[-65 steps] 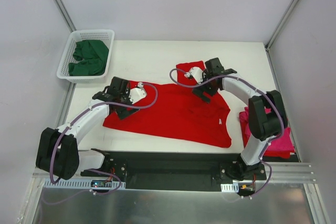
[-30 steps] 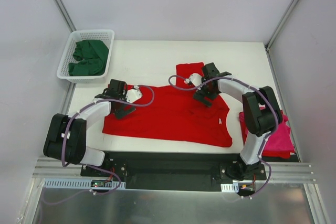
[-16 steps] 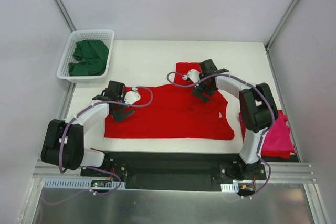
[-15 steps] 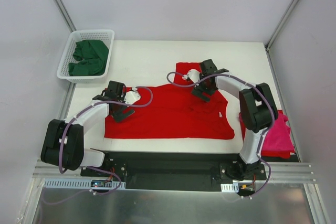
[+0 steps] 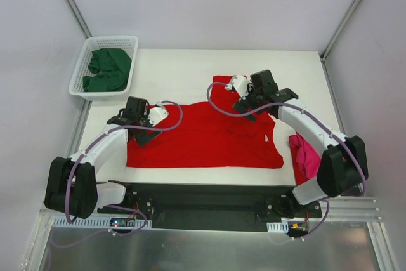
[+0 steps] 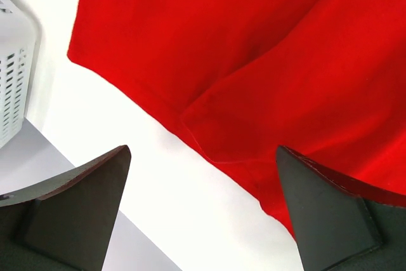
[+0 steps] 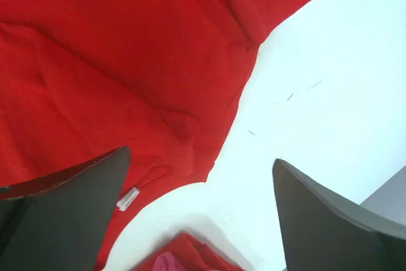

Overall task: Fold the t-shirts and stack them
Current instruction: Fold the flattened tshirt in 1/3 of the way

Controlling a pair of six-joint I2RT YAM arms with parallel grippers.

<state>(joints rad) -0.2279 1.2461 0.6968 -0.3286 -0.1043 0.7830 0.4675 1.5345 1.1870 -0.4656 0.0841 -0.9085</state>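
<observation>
While both grippers hang just above the red t-shirt [image 5: 209, 138] with jaws wide apart and nothing in them, the shirt lies spread flat across the middle of the white table [image 5: 184, 71]. One sleeve [image 5: 225, 82] sticks out toward the far edge. The left gripper [image 6: 202, 150] is over the shirt's left edge; the right gripper [image 7: 200, 157] is over the far-right part, by the sleeve. For a clean fold, each should probably pinch an outer edge, then both carry the cloth across together, keeping it taut and square. A white lattice basket [image 5: 113, 38] at the far-left corner holds crumpled dark green t-shirts [image 5: 106, 69]. A magenta t-shirt [image 5: 307, 157] lies at the near right, partly hidden by the right arm.
</observation>
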